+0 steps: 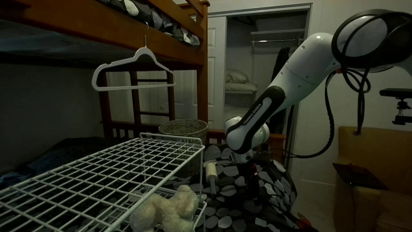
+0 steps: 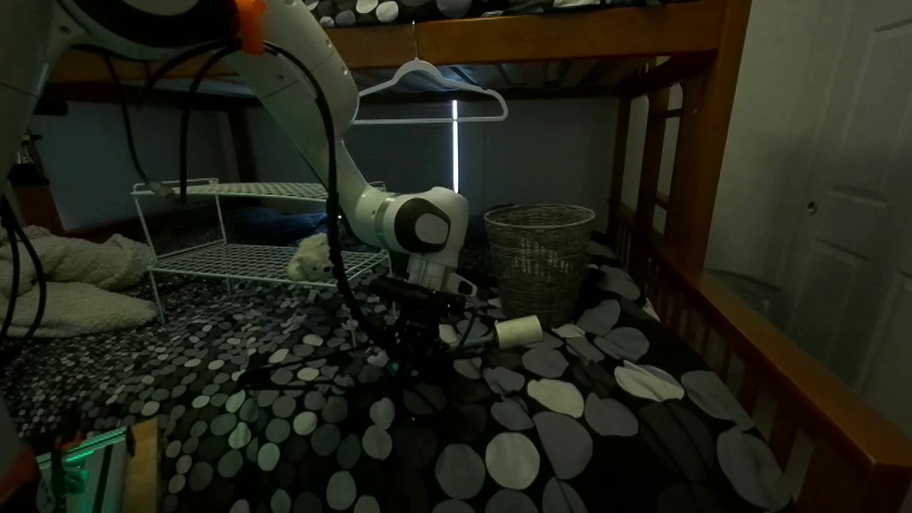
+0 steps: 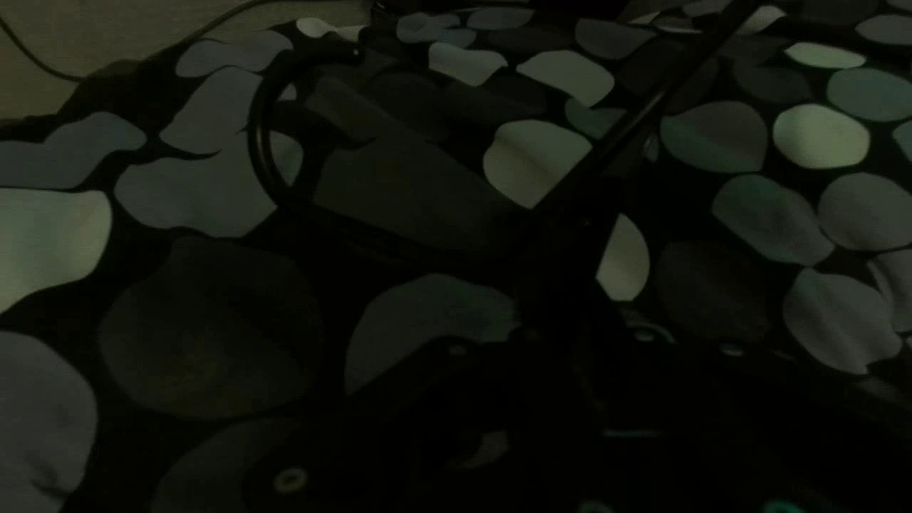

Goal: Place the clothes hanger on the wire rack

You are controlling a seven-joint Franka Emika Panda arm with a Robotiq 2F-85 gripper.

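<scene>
The biggest trouble I foresee is the wooden bunk frame (image 2: 570, 37): its upper rail crosses above the lower bed (image 2: 328, 438), so a careless lift could jam my arm (image 1: 299, 74) against it. The bed itself is soft and rumpled near its open front edge, where I am working, and loose fabric could snag anything dragged. The wire rack (image 1: 106, 170) stands toward the wall edge, farther from the slatted footboard (image 2: 791, 374) than I am; its raised rim and open cells could trap a hook and tip it if I pull. The wicker basket (image 2: 538, 263) by the footboard edge risks a sideways knock. A white clothes hanger (image 1: 136, 87) dangles from the rail; my elbow could unhook it. The black clothes hanger (image 3: 641, 110), my load, is low over the bed, touching or not I cannot tell. My end effector (image 3: 566, 242) looks pinched on it near its hook, a thin hold that may let it twist. The plush toy (image 1: 170, 206) on the rack's lower tier could get shoved, and the nearby lint roller (image 2: 519, 333) swept aside.
</scene>
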